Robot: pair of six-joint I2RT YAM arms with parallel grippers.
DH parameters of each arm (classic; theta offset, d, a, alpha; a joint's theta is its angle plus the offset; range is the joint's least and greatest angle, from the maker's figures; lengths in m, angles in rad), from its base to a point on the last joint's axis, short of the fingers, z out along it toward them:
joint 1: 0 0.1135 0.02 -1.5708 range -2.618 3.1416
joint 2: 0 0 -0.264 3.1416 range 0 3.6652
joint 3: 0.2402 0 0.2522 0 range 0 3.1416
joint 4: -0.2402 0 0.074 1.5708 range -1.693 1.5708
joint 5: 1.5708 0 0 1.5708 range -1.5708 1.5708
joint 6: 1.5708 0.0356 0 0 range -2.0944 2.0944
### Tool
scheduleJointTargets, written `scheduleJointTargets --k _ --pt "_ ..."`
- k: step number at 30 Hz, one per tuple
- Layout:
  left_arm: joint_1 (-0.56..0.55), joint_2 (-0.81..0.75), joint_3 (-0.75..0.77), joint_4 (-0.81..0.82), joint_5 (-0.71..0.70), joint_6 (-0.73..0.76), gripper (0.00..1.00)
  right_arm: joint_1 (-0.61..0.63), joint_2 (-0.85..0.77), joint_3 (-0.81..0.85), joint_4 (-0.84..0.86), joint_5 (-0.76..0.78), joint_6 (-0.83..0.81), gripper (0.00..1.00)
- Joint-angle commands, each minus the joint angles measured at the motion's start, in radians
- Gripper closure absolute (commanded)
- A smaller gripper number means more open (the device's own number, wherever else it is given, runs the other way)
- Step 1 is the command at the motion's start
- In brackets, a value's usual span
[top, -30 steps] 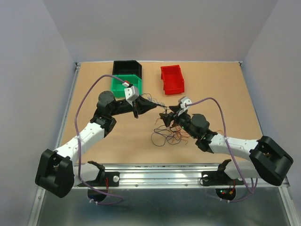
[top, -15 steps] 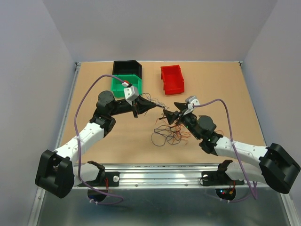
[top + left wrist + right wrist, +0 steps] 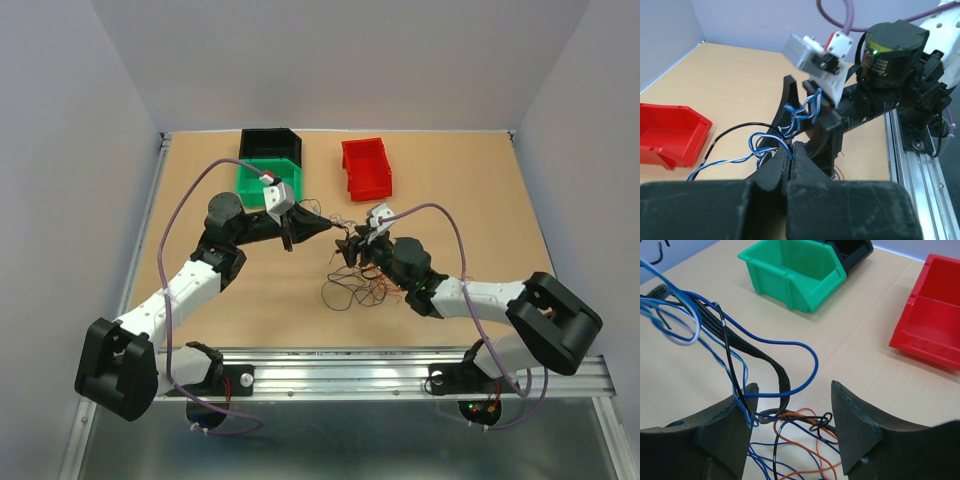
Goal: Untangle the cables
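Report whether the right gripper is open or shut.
Open. In the right wrist view, the right gripper has its fingers wide apart, and the cables hang loosely in the gap between them.

A green plastic box-shaped bin (image 3: 250, 180) set right against a black plastic bin (image 3: 270, 143) behind it, a red plastic bin (image 3: 366, 167) placed apart to their right, all laid on a flat brown board table (image 3: 470, 200), a silver metal rail (image 3: 340, 375) fixed along its near edge.

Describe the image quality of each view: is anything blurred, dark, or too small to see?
Top external: evenly lit and sharp, but the cables are too thin to separate. Left wrist: the left gripper is a dark, soft foreground. Right wrist: the cables are close and crisp, with no glare.
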State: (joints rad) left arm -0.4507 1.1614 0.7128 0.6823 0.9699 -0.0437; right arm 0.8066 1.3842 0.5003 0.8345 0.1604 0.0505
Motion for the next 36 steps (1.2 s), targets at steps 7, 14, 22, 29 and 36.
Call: scheduleJointTargets --k 7,14,22,29,36 --pt "0.032 -0.037 0.017 0.040 -0.006 -0.036 1.00 0.005 0.199 0.090 0.287 0.180 0.008 0.69" --pt "0.334 -0.084 0.008 0.359 0.091 -0.454 1.00 -0.079 0.161 0.041 0.230 0.304 0.090 0.85" --pt "0.467 -0.150 0.295 0.194 0.146 -0.523 1.00 -0.211 0.092 -0.043 0.199 0.252 0.196 0.87" --pt "0.544 -0.150 0.730 -0.361 -0.095 -0.257 1.00 -0.302 0.007 -0.097 0.109 0.318 0.299 0.85" --pt "0.546 -0.166 0.883 -0.612 -0.477 -0.188 1.00 -0.424 -0.149 -0.166 -0.035 0.361 0.469 0.92"
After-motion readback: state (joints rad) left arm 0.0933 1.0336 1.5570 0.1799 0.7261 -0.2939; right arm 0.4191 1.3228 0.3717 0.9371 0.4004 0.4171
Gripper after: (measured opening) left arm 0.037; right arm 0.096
